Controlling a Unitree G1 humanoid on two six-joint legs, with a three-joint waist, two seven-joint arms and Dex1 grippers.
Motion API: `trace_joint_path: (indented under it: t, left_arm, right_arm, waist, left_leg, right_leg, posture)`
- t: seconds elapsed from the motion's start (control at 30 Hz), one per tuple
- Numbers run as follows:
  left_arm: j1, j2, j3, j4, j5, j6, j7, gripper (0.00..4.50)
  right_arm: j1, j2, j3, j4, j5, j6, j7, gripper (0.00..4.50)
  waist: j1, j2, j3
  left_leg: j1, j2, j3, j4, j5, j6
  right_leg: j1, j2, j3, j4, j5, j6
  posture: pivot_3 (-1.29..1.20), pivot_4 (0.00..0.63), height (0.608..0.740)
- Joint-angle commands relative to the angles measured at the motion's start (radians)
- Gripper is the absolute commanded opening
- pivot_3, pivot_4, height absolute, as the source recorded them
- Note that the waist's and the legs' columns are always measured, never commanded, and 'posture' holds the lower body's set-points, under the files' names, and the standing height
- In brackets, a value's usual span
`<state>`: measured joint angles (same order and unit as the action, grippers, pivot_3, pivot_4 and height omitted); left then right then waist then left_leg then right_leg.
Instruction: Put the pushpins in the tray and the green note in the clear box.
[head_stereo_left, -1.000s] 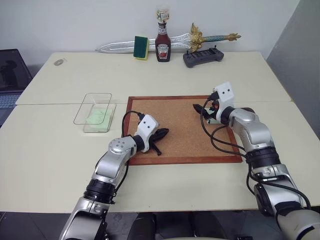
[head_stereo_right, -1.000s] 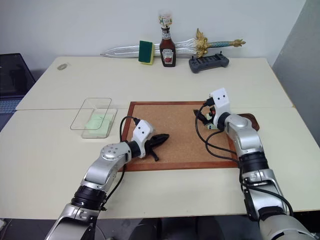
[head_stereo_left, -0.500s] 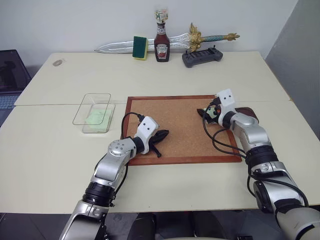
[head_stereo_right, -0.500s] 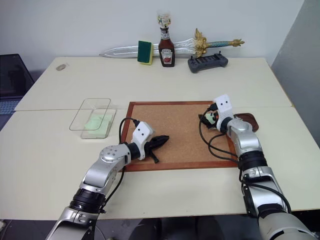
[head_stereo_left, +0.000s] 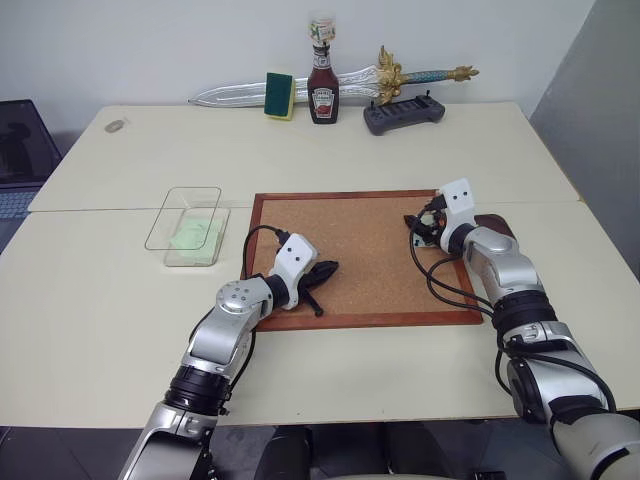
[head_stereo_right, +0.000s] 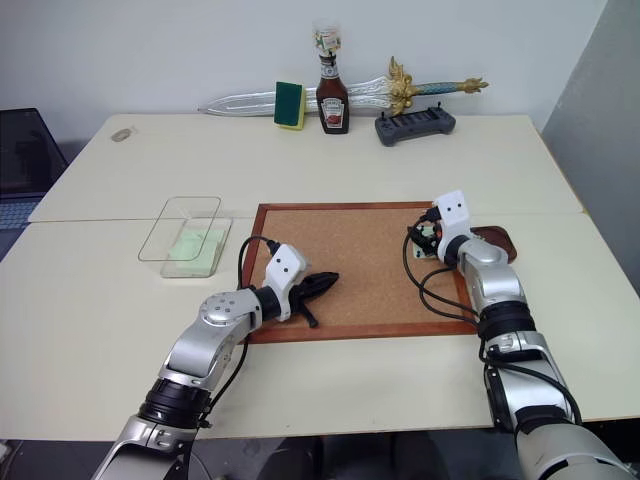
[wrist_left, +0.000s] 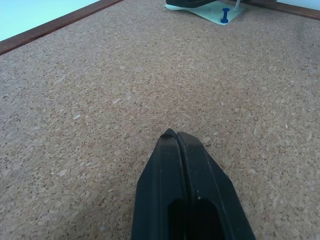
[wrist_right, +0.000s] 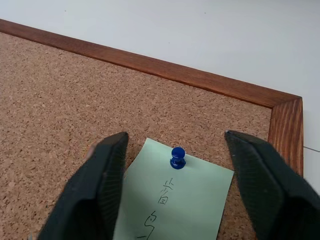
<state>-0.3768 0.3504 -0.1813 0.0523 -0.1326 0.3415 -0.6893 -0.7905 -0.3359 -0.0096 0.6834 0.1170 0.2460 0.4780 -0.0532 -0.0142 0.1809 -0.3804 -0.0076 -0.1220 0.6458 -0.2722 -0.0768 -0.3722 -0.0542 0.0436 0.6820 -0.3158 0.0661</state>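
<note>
Fingers first: the right gripper (wrist_right: 172, 187) stands with its fingers (wrist_right: 97, 185) apart, straddling a blue pushpin (wrist_right: 177, 156) without touching it; the left gripper (wrist_left: 177, 137) has its fingers pressed together, empty, resting low over bare cork.

Largest to smallest:

- Bench (head_stereo_left: 330, 140): pale top carrying all items; a toy sword, ketchup bottle and sponge stand along the far edge, well apart from the work.
- Corkboard (head_stereo_left: 350, 250): wood-framed, centre of the bench, both grippers over it.
- Clear box (head_stereo_left: 192, 228): left of the corkboard, with a pale green sheet visible inside or beneath it; which, I cannot tell.
- Tray (head_stereo_right: 497, 241): dark reddish-brown, just beyond the corkboard's right edge, partly hidden behind the right arm.
- Green note (wrist_right: 172, 205): pinned near the board's far right corner, handwriting on it.
- Pushpin: upright through the note's top edge.

Judged risks: the pin head is tiny against the finger spread, so an off-centre closure could tip it or miss. Pulling at an angle could tear the note or drag it along. The tray sits close behind the arm; a careless swing could knock it.
</note>
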Motion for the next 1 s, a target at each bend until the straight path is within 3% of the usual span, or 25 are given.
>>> trace_joint_path:
  t: [0.03,0.4,1.0]
  left_arm:
    - [0.021,0.003,-0.022,-0.005,0.007,0.010,-0.015,0.00]
    - [0.027,0.002,-0.024,-0.008,0.005,0.008,-0.019,0.00]
    - [0.043,0.012,-0.040,0.014,0.030,0.036,-0.010,0.00]
  right_arm:
    - [-0.019,-0.013,-0.013,-0.008,-0.010,-0.017,-0.002,2.22]
    - [-0.018,-0.016,-0.010,-0.015,-0.025,-0.006,0.014,0.04]
    - [0.050,0.001,-0.049,-0.188,0.027,-0.045,0.054,0.04]
  waist:
    - [0.000,0.000,0.000]
    - [0.000,0.000,0.000]
    - [-0.003,0.001,-0.001]
  left_leg:
    - [0.000,0.000,0.000,0.000,0.000,0.000]
    - [0.000,0.000,0.000,0.000,0.000,0.000]
    - [0.000,0.000,0.000,0.000,0.000,0.000]
  right_leg:
    - [0.000,0.000,0.000,0.000,0.000,0.000]
    - [0.000,0.000,0.000,0.000,0.000,0.000]
    - [0.000,0.000,0.000,0.000,0.000,0.000]
  posture:
    - [0.00,0.150,0.740]
    - [0.00,0.150,0.740]
    - [0.00,0.150,0.740]
